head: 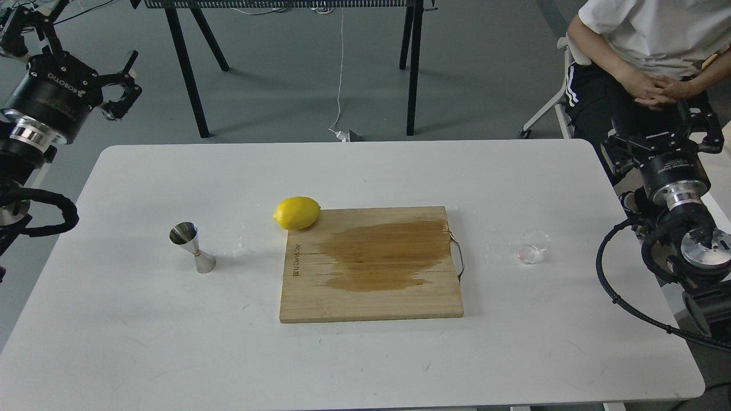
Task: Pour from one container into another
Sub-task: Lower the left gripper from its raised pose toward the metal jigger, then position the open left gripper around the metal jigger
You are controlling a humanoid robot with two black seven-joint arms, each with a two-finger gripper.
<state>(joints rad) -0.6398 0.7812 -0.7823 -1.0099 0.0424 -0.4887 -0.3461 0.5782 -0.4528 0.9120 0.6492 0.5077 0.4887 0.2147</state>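
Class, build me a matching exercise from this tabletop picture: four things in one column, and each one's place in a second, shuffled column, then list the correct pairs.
Things
1. lemon
2. jigger
3. glass cup
4. cutting board

Places
A. standing upright on the table, left of the board
B. middle of the table, with a dark wet patch
C. at the board's far left corner
D. on the table, right of the board's metal handle

Pairs: 1-C, 2-A, 3-D, 4-B

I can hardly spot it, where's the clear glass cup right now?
In the head view, the glass cup sits on the white table, right of the cutting board's metal handle.
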